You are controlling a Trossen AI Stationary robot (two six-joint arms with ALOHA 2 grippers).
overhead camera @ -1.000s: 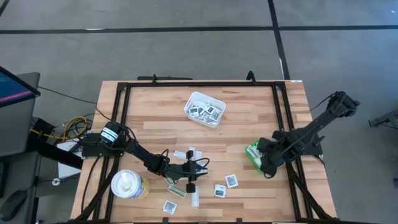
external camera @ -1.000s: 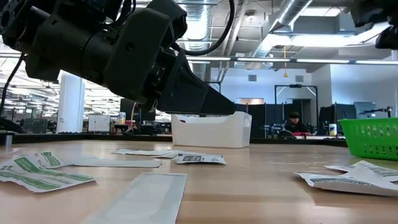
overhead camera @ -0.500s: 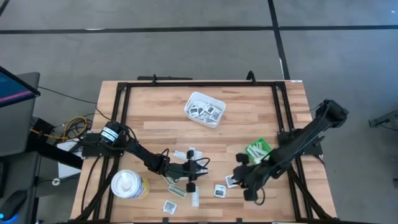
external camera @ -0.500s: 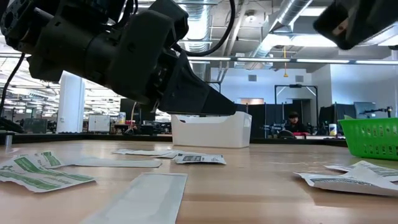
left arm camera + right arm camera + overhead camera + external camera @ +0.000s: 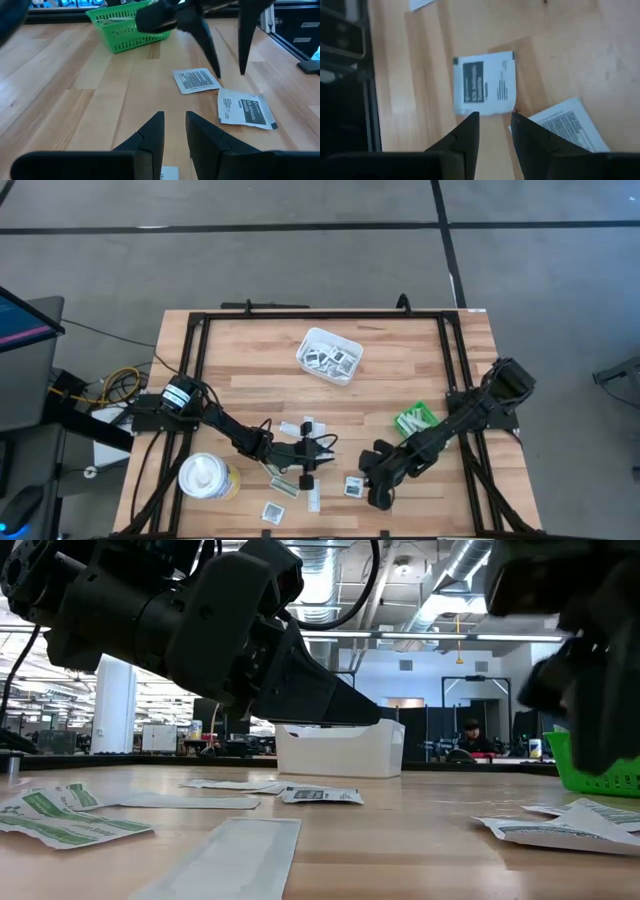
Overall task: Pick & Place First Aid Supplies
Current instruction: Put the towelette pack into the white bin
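A: Which step is this?

B: I'd judge a fresh pick. The right hand [image 5: 375,485] sits low at the lower centre-right of the high view, over 2 square white packets [image 5: 354,486] on the worktop [image 5: 260,360]. Its own wrist view shows both fingers [image 5: 464,135] slightly parted with nothing between them, pointing at a square packet [image 5: 485,83] with dark print, and a second one [image 5: 565,125] just beside it.

A: And the left hand?

B: The left hand [image 5: 312,455] waits at the lower centre of the high view, fingers a little apart and empty, among the loose strips [image 5: 284,487] and squares. More packets lie in the white tray [image 5: 328,354] at upper centre; the green bin [image 5: 412,422] is at centre right.

A: What does the next move call for?

B: Probably lowering onto 1 packet and nipping an edge, since they lie flat on the wood. Touching neighbours could lift together.

A: What changed over the last second?

B: 1 second ago the right hand was at the green bin near the right edge. Half a second ago it was midway, and now it has reached the packets. The left arm has not moved, and the supplies lie as they did.
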